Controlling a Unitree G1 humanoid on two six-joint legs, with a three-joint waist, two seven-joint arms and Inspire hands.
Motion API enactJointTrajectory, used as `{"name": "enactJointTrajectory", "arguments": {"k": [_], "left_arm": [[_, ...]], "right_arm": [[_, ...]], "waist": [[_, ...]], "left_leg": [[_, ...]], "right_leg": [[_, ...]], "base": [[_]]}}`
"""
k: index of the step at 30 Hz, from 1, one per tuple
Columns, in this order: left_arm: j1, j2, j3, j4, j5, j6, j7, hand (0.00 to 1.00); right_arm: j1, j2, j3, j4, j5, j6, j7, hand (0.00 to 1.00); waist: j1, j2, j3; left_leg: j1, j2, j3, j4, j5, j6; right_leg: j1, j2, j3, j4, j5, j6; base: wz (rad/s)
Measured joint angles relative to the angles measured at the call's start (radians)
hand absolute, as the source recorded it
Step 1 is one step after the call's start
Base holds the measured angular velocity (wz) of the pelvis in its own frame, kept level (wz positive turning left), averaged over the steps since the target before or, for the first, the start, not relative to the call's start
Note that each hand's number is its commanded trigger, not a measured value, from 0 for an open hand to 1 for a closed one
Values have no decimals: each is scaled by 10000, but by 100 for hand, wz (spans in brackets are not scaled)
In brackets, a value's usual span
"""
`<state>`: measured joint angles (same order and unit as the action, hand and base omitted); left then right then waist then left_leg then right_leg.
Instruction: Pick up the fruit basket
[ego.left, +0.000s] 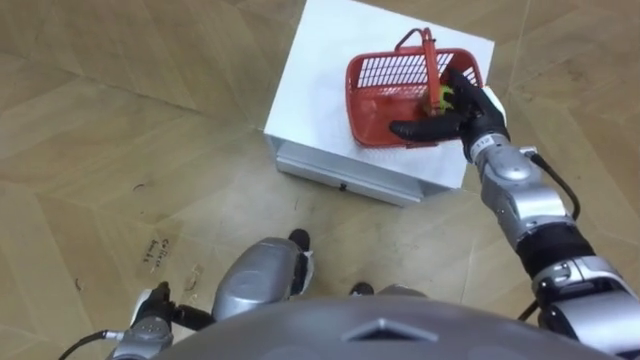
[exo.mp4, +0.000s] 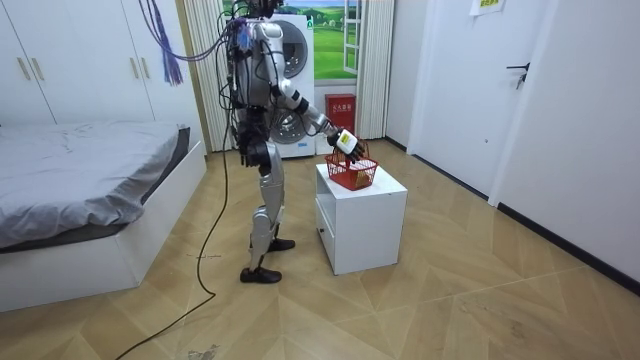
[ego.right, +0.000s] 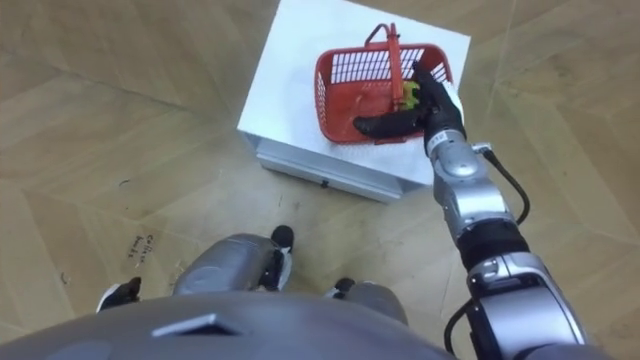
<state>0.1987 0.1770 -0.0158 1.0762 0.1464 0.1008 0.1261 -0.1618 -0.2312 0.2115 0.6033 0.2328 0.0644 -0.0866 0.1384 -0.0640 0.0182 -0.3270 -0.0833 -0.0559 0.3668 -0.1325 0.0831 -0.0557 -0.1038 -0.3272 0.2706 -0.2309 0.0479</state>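
While the robot stands upright on the wooden floor (ego.left: 120, 120) at the near side of a white worktop (ego.left: 320, 95), its right arm reaches forward and the right hand (ego.left: 470, 110) lies over the near right corner of the red fruit basket (ego.left: 380, 105). That hand is spread open: its thumb (ego.left: 415, 130) stretches left along the basket's near rim, and the other digits run straight toward the far side above the right rim, curled round nothing. The basket rests on the worktop, set toward its far right part, with its right rim close to the worktop's right edge and its near rim a little back from the near edge. Its handle (ego.left: 429, 60) stands up across the middle, just left of the hand, and a yellow-green fruit (ego.left: 438, 97) lies inside beside the palm. To the left of the basket the worktop's surface is bare up to its left edge. A drawer (ego.left: 345, 180) front runs below the near edge. The left hand (ego.left: 150, 312) hangs low at the robot's left side, well apart from the worktop; it is open. Open floor surrounds the worktop on every side, and a bed (exo.mp4: 80, 170) stands at the room view's left, well apart.
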Motion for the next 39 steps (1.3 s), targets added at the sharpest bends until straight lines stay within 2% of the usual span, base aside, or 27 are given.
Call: {"name": "enactJointTrajectory", "arguments": {"k": [1,2,3,7,9,15,20,23,26,32,39], "left_arm": [[-1,0,0,-8,-29,0,10,0],[1,0,15,-12,-52,2,29,0],[0,-2,15,-34,-58,2,60,0],[41,-21,102,-102,-16,0,238,0],[114,-50,125,-284,19,2,235,0],[116,-88,120,-311,15,7,216,0],[122,-86,122,-366,15,3,182,0],[139,-86,118,-372,16,-1,168,0],[163,-81,135,-371,21,-1,166,0],[303,-81,163,-453,17,6,192,0],[346,-75,518,-689,9,-1,582,0]], "right_arm": [[57,-8,0,-116,4,-11,-25,0],[241,-24,-2,-361,-5,-29,-51,0],[317,-23,-2,-452,-27,-37,-54,0],[658,-23,-89,-837,-148,-35,-134,0],[672,-22,-329,-1250,-295,-35,-262,0],[1062,-27,-803,-2504,59,-116,-445,0],[1285,-39,-875,-2526,34,-206,-657,0],[1307,-37,-918,-2525,34,-206,-769,0],[1331,-38,-1208,-2567,35,-206,-981,0],[1448,-35,-1447,-2828,25,-240,-1514,0],[2021,-35,-1600,-2829,102,-240,-1935,0]], "waist": [[-16,-6,-6],[-23,-14,-97],[-38,-6,-145],[-157,60,-164],[-244,132,-156],[-513,143,-150],[-611,138,-153],[-819,137,-152],[-850,80,-141],[-1035,-72,-176],[-1115,-22,-170]], "left_leg": [[45,-1,2,-17,-1,-1],[86,-3,10,-38,-3,-2],[138,-4,21,-52,-3,-3],[435,6,141,-75,-31,1],[460,22,194,-85,-48,1],[729,24,230,-136,-92,-58],[936,12,291,-270,-57,-19],[960,11,288,-359,-39,-38],[1135,8,345,-500,-13,-62],[1600,6,467,-773,-4,-104],[1974,8,616,-1103,14,-150]], "right_leg": [[7,-2,-1,-10,0,0],[36,-5,-1,-26,0,0],[81,-9,-4,-34,1,1],[396,-20,-7,-118,0,2],[449,-23,39,-147,-4,9],[612,-15,172,-182,-18,33],[785,-9,257,-330,-7,52],[778,-7,253,-339,-7,52],[866,-12,269,-344,-6,51],[1275,-11,262,-652,7,50],[1445,-17,264,-688,32,49]], "base": [[0],[0],[0],[-2],[-12],[-4],[-2],[0],[-4],[-5],[-4]]}}
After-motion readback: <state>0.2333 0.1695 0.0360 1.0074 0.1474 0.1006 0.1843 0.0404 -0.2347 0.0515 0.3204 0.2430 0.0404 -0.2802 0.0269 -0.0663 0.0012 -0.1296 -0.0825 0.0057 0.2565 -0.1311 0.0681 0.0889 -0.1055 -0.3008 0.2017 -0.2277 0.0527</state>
